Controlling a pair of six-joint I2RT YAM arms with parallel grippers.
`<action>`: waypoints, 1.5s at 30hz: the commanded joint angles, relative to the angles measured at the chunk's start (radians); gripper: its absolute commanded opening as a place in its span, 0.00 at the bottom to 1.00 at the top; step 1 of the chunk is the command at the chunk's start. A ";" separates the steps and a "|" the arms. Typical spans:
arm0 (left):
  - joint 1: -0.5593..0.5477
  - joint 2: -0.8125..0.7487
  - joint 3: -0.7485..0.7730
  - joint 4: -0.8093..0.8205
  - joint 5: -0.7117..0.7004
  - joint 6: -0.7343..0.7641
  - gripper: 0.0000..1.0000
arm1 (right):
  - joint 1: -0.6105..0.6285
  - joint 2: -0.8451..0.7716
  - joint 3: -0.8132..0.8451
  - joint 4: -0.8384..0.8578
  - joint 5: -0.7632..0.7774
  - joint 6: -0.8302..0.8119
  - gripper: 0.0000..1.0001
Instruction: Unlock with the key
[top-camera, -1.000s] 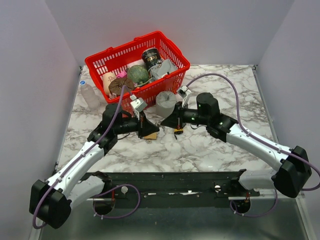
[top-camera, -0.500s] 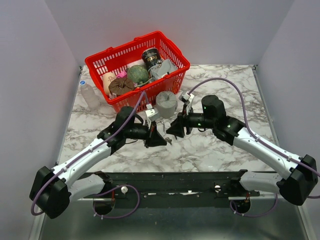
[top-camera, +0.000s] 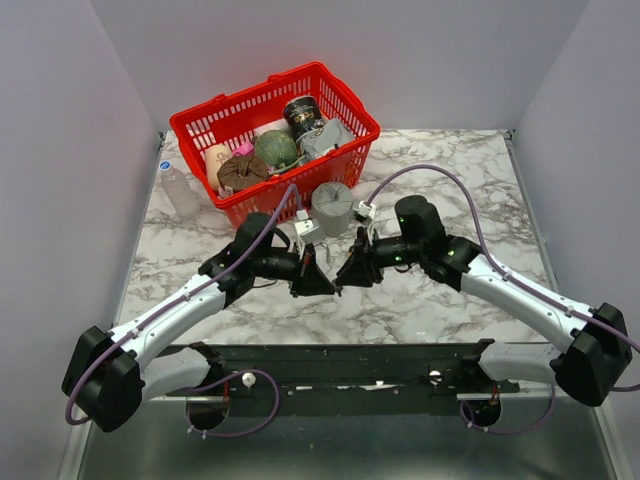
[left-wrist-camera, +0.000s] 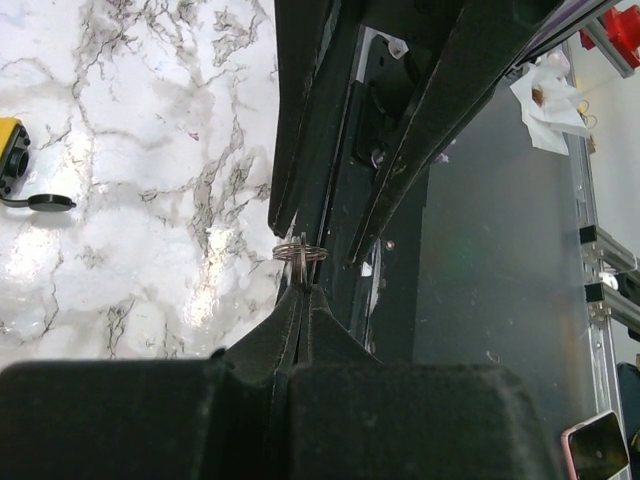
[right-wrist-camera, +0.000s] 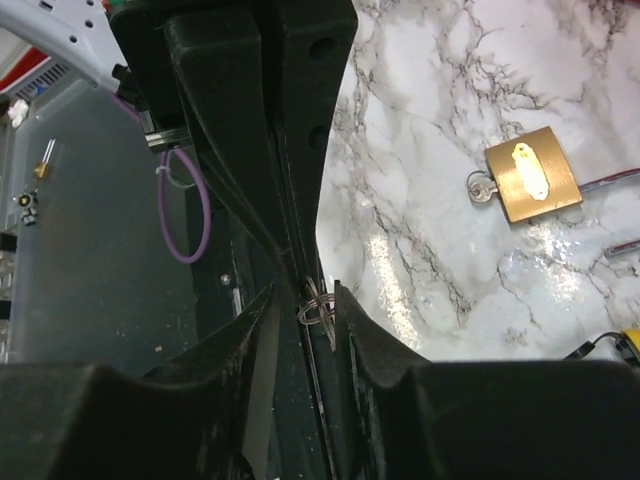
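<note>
Fingers of the left gripper (left-wrist-camera: 300, 295) are clamped on a small key ring (left-wrist-camera: 300, 252) above the desk (top-camera: 450, 170) near its middle, and the right gripper (right-wrist-camera: 306, 300) has its fingers apart around that ring. The step appears to be a key handover. The brass padlock (right-wrist-camera: 530, 175) lies flat on the desk, apart from both grippers, and the next move calls for the right fingers to close squarely before the left ones release.

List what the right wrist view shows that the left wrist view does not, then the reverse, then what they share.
Only the right wrist view: the brass padlock lying flat on the marble table, with a small silver piece at its side. Only the left wrist view: a crumpled white tissue off to the upper right. Both: the key ring, pinched by the left gripper, whose fingers are shut on it, with the right gripper placed around it, fingers apart.
</note>
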 joint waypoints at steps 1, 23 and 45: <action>-0.007 0.007 0.034 0.009 0.034 0.011 0.00 | 0.009 0.029 -0.003 0.006 -0.061 -0.006 0.34; -0.007 -0.100 0.019 -0.028 -0.202 -0.072 0.68 | 0.017 -0.023 -0.106 0.254 0.208 0.259 0.01; -0.009 -0.347 -0.273 0.472 -0.411 -0.535 0.56 | 0.012 -0.034 -0.258 0.760 0.127 0.511 0.01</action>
